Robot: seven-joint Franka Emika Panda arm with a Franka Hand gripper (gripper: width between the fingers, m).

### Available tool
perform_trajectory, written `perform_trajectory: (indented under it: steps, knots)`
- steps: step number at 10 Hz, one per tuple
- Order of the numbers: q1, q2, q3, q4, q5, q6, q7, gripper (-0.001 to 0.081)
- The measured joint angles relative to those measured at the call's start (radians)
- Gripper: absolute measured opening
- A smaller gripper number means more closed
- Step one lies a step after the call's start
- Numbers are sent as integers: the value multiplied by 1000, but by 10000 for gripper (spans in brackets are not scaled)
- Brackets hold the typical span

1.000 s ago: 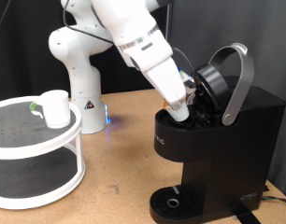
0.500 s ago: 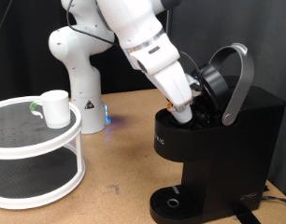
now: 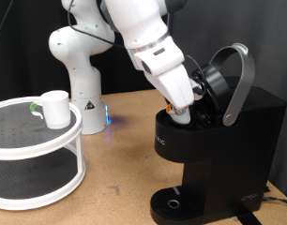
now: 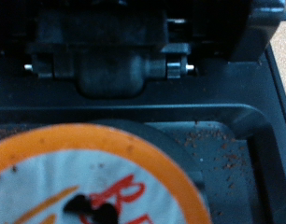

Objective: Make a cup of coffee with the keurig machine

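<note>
The black keurig machine [image 3: 223, 141] stands at the exterior view's right with its grey-handled lid [image 3: 239, 80] raised. My gripper [image 3: 184, 112] reaches down over the open pod chamber; its fingertips show above the chamber rim. In the wrist view a pod [image 4: 96, 182] with an orange rim and a white, red-printed top fills the near part, held just above the machine's dark chamber [image 4: 218, 140]. No fingers show there. The white cup [image 3: 55, 108] stands on the top shelf of a round white rack [image 3: 59, 141] at the exterior view's left, far from the gripper.
The machine's round drip tray [image 3: 173, 203] sits bare at its foot. The robot's white base [image 3: 80, 84] stands behind the rack. A wooden table [image 3: 120, 159] lies between the rack and the machine.
The arm has tilted and shifted slightly to the exterior view's right above the pod chamber. The cup and the lid have not moved.
</note>
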Motion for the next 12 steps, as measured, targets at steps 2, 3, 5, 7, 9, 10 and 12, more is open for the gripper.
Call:
perform_trajectory:
  steps: [2,3,5,7,9,10,12]
  knots:
    - [0,16,16,0,-17,28,16,428]
    - [0,24,22,1,-17,38,18,428]
    - [0,37,31,1,-17,49,19,428]
    - [0,50,39,1,-16,57,19,428]
    - [0,60,40,1,-8,61,19,530]
    - [0,63,40,2,1,67,18,711]
    - [0,62,39,2,50,70,-6,780]
